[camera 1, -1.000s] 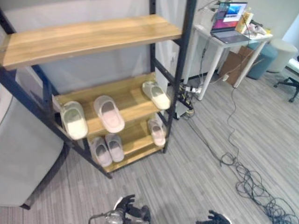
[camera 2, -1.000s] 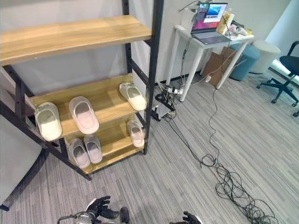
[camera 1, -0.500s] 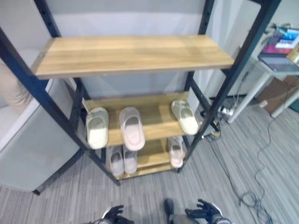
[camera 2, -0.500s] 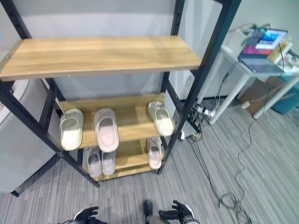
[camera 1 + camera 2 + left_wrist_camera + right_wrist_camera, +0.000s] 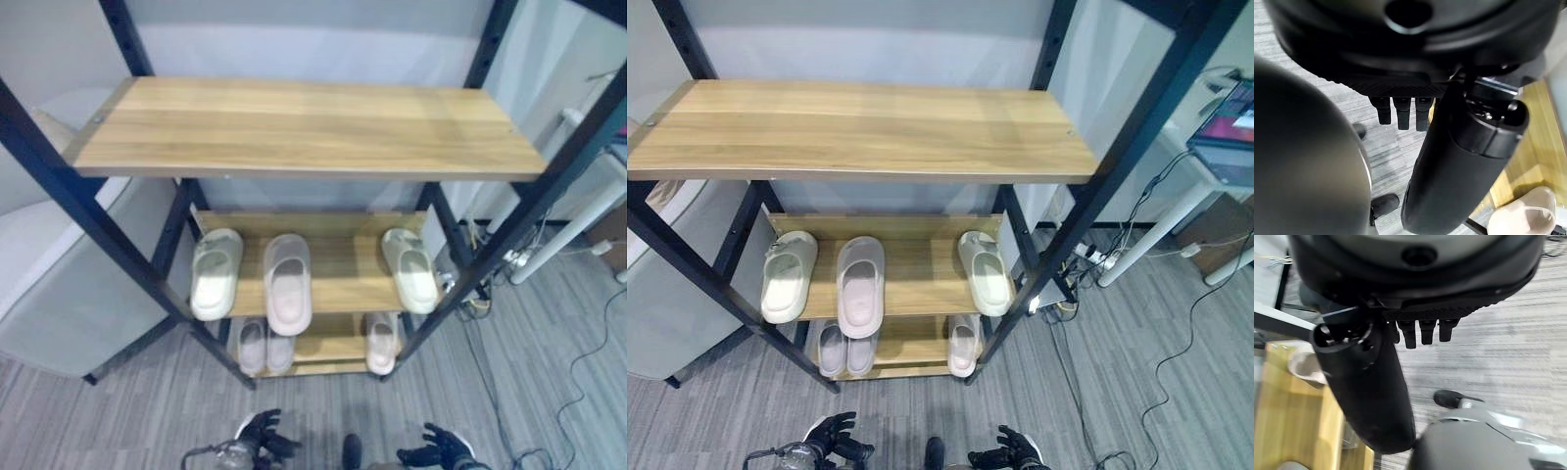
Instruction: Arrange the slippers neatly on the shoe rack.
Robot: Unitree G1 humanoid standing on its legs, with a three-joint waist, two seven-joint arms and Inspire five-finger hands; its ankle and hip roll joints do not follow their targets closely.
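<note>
A black-framed shoe rack (image 5: pixel 304 127) with wooden shelves stands in front of me. Its middle shelf carries a cream slipper (image 5: pixel 216 274), a pink slipper (image 5: pixel 288 284) beside it, and another cream slipper (image 5: pixel 411 270) apart at the right end. On the bottom shelf a pale pink pair (image 5: pixel 265 347) lies at the left and a single pale pink slipper (image 5: pixel 382 345) at the right. The top shelf is bare. My left hand (image 5: pixel 263 431) and right hand (image 5: pixel 438 448) hang low over the floor in front of the rack, fingers (image 5: pixel 1400 110) relaxed, holding nothing.
A grey upholstered seat (image 5: pixel 59 294) stands against the rack's left side. To the right are a white desk's legs (image 5: pixel 568 225), a laptop (image 5: pixel 1229 127) and loose cables (image 5: pixel 1176 352) on the grey carpet.
The camera has swung left to face the rack squarely, so the whole picture shifted. The slippers lie as before. Both hands stay low and hold nothing.
</note>
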